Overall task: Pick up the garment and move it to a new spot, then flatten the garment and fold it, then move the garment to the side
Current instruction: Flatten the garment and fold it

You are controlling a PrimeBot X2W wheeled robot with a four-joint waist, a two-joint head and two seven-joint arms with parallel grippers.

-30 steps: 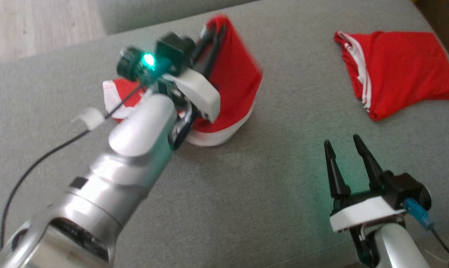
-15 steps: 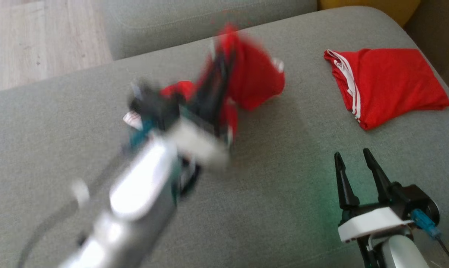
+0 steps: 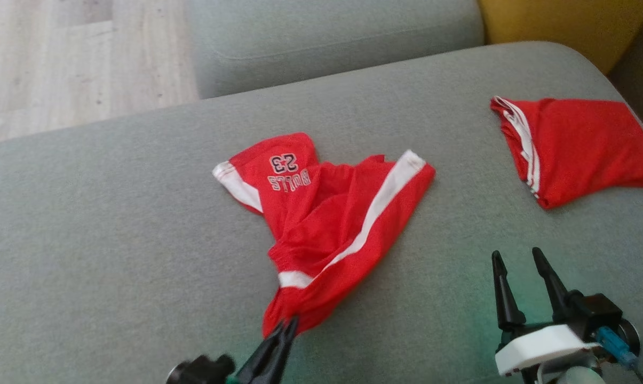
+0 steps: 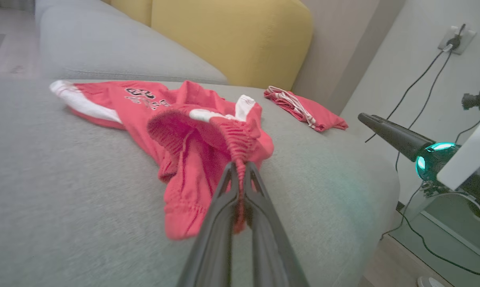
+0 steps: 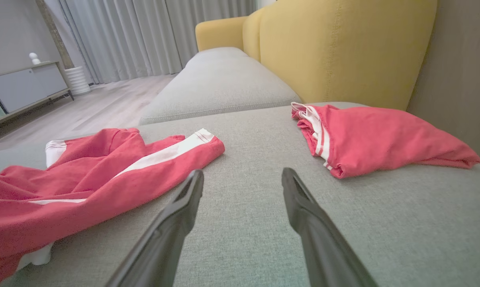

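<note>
The garment (image 3: 326, 224) is a pair of red shorts with white stripes and a printed number, lying crumpled in the middle of the grey sofa seat (image 3: 113, 256). My left gripper (image 3: 286, 324) is at the bottom of the head view, shut on the garment's near elastic edge; the left wrist view shows the red waistband (image 4: 240, 159) pinched at my left gripper (image 4: 240, 165). The garment (image 5: 84, 179) also lies left of my right gripper (image 5: 241, 179). My right gripper (image 3: 518, 258) stands open at the lower right, apart from the cloth, nothing between its fingers.
A second red garment (image 3: 577, 146), folded, lies at the seat's far right, near the yellow backrest (image 5: 343, 48). Another grey cushion (image 3: 326, 42) sits beyond, with wooden floor (image 3: 60, 64) to the left. Cables and a wall socket (image 4: 457, 38) lie past the sofa's right edge.
My left arm has pulled back toward me from the far middle of the seat, dragging the garment nearer and spreading it out. The head camera has tilted, shifting the whole picture. My right gripper stays open.
</note>
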